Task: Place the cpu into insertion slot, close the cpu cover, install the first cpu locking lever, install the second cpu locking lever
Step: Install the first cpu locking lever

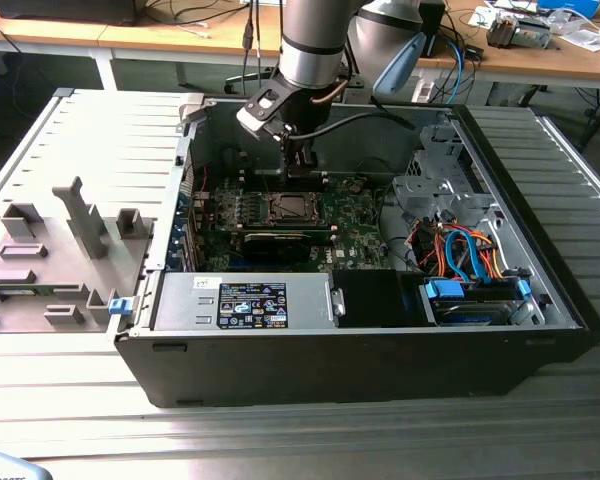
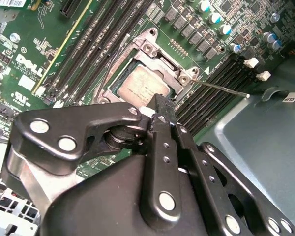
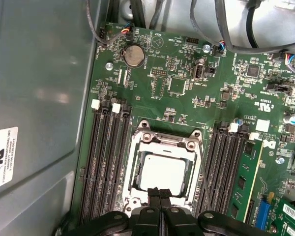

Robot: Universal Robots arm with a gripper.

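while at edge of cpu cover (image 3: 163,143), hand (image 3: 160,192) empty w/ fingers (image 3: 153,197) together; cpu (image 3: 162,172) beneath

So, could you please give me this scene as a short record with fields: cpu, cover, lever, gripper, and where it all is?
place: open case lying on its side, green board inside
cpu: in the slot, silver face up
cover: looks laid flat around the cpu
lever: thin rod, standing off beside the slot, seems not locked down
gripper: shut, holding nothing, tip at the cover's edge; contact cannot be told
arm: reaches down into the case over the slot, in the exterior view
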